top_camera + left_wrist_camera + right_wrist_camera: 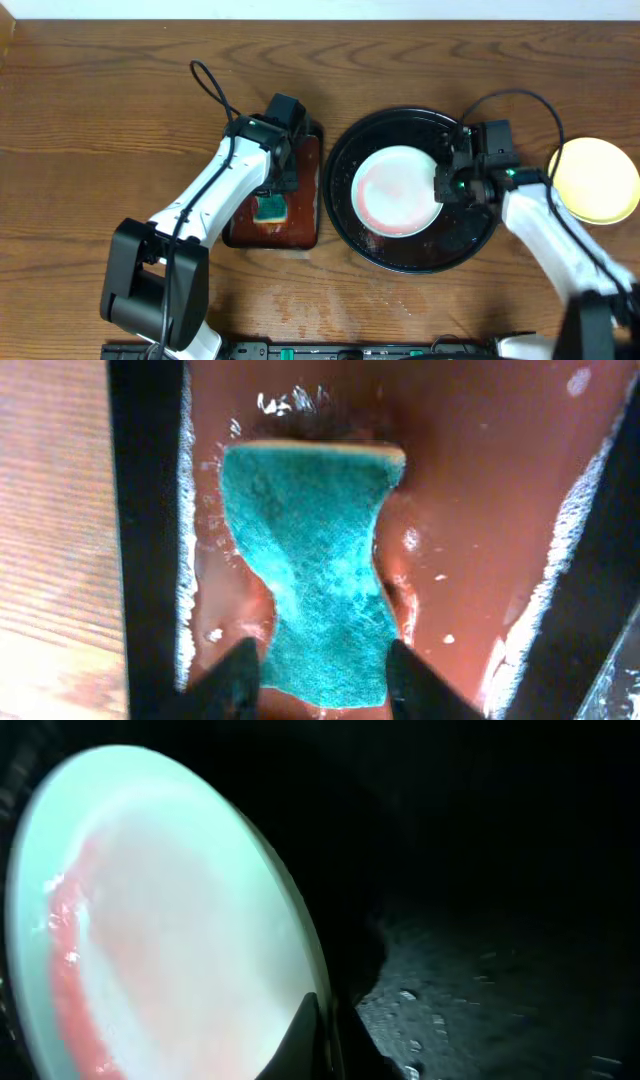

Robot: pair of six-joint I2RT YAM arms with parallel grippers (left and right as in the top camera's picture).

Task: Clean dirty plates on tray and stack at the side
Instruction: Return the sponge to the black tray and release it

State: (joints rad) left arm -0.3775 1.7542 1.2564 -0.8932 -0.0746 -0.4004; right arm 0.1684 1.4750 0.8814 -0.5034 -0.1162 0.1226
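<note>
Your white plate [398, 190] sits in the black tray [420, 255], left of the tray's centre, and a red smear [70, 980] runs round the part of its face farthest from the right gripper. It is not clean, and that is the first risk. If you lift it out to the stack now, the smear goes with it.

The right gripper [318, 1035] is at the plate's right rim with its fingers closed together. From the wrist view they seem to pinch only the thin edge. A hold that shallow on a wet, glossy rim could slip, dropping the plate back into the tray or tipping it. Pushing sideways would slide the plate against the tray wall.

Further out, the green sponge [310, 580] lies flat on the wet brown tray [480, 510]. The left gripper [325, 680] has its jaws apart, one fingertip at each side of the sponge's near end. The sponge looks uncompressed, so I judge it is not squeezed. Whether the tips touch it, I cannot tell. If you raise that arm now, the sponge probably stays behind and the wipe never happens. A close on the very end may also let the soaked sponge fold or drip on the table [100, 120].

The yellow plate [595, 180] rests on the table right of the black tray, close by the right arm, so a wide swing could knock it.
</note>
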